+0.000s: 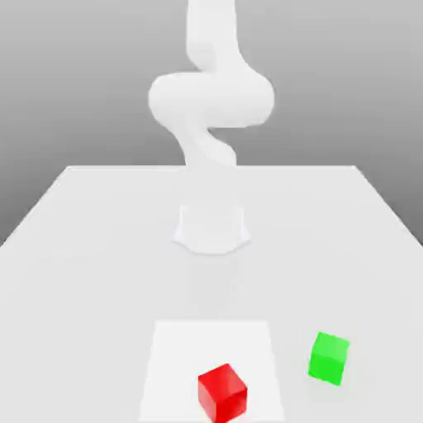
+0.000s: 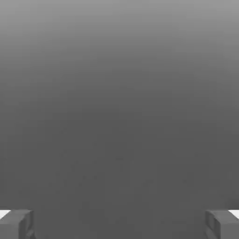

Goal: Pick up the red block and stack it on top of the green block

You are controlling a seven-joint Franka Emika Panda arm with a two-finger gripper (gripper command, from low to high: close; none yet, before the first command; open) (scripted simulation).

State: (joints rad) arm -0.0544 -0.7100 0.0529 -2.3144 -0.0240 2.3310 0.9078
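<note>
- Plain white counter (image 1: 99, 248), red block (image 1: 222, 393) near edge, green block (image 1: 330, 358) just right of it.
- Hand (image 2: 119, 224) wide open, holding nothing.
- Imo drop straight over red, square fingers w/ its faces before closing.

No text, label, brand, number or sign could be read on anything in either view.
</note>
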